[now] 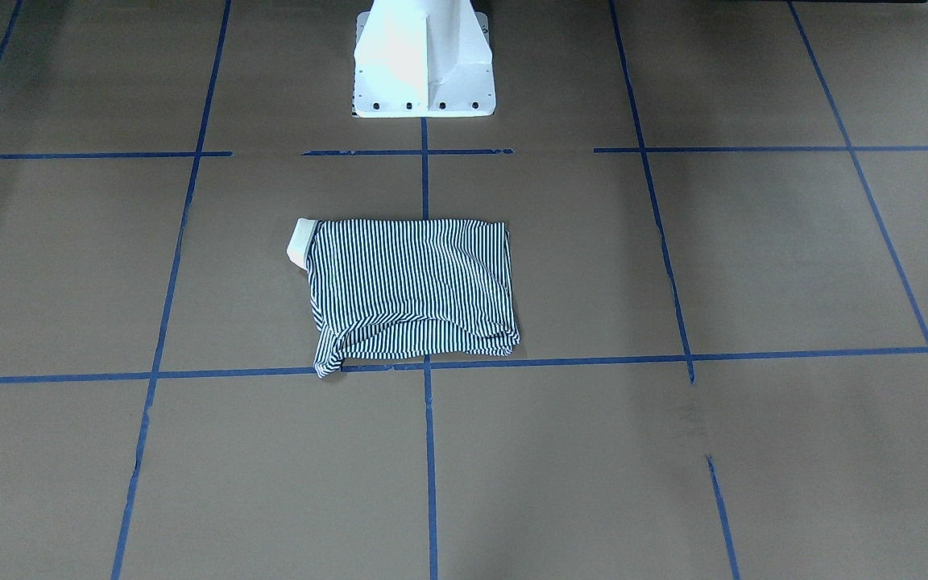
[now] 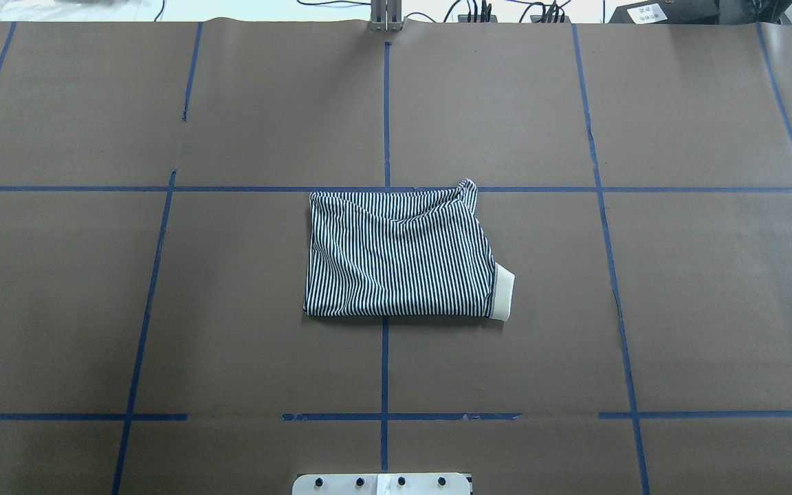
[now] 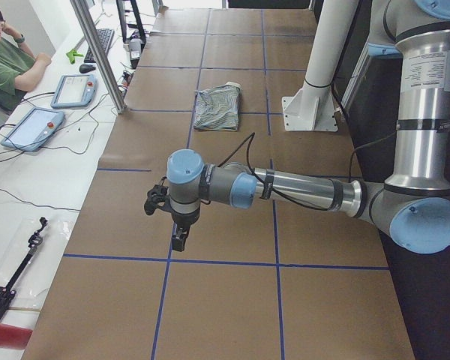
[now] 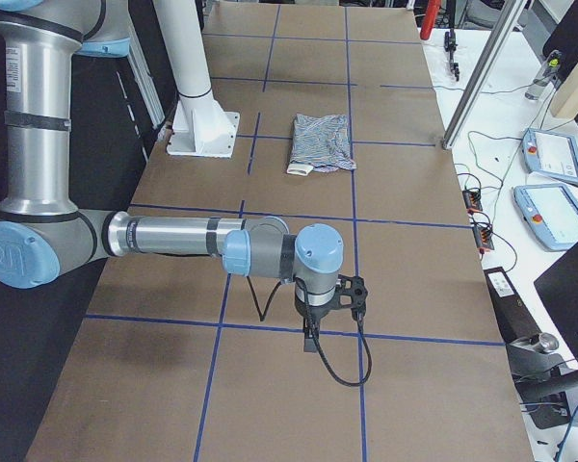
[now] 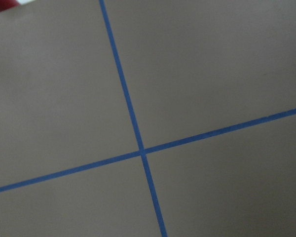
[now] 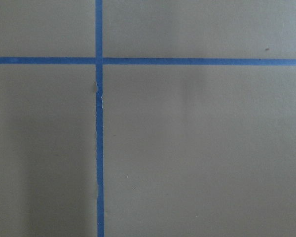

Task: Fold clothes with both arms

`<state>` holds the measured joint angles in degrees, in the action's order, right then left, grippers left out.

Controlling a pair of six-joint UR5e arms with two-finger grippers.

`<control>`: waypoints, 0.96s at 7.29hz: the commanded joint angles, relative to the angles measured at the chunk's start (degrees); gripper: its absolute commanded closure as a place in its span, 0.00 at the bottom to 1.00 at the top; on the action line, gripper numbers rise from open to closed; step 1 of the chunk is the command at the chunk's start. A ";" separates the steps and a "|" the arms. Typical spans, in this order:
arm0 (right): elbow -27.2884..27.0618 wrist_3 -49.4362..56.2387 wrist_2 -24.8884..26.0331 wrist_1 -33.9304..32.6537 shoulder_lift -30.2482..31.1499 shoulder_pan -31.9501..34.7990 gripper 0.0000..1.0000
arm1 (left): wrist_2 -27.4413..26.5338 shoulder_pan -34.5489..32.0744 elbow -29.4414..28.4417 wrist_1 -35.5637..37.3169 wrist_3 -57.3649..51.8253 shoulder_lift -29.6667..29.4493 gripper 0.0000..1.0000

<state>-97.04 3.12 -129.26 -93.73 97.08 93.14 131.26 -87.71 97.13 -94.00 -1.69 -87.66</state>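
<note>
The polo shirt (image 2: 399, 254) lies folded flat, centre of the table (image 2: 643, 309), cream collar (image 2: 504, 292) poking out one side; looks light, limp, likely to sag; best pinched at two corners; left gripper (image 3: 169, 217) and right gripper (image 4: 328, 313) hover well apart from it, openness impossible to tell.

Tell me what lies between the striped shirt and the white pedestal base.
Between shirt and base: only brown paper crossed by blue tape, per the overhead view.

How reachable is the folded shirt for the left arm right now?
Probably yes: the left arm hovers over the table away from the shirt, nothing lies between them, and the right arm is far off.
</note>
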 commanded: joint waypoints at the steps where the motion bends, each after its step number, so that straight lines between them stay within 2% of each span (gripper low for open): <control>1: 0.62 -0.04 -1.77 -0.05 0.65 0.03 0.00 | 9.15 -0.53 -2.04 -0.31 -0.06 4.41 0.00; 2: 0.54 -0.04 -2.31 -0.05 0.57 -0.15 0.00 | 9.63 -2.45 -0.90 0.04 -0.06 6.00 0.00; 5: 0.45 0.05 -2.49 0.04 0.13 -0.33 0.00 | 9.02 -3.08 -0.37 0.48 0.72 5.84 0.00; 7: 0.36 0.05 -2.49 0.04 0.12 -0.41 0.00 | 6.82 -3.17 -0.28 -0.39 0.38 5.14 0.00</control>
<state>-96.61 3.16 -131.74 -93.70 97.25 92.76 139.04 -90.82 96.80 -93.87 -1.22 -82.05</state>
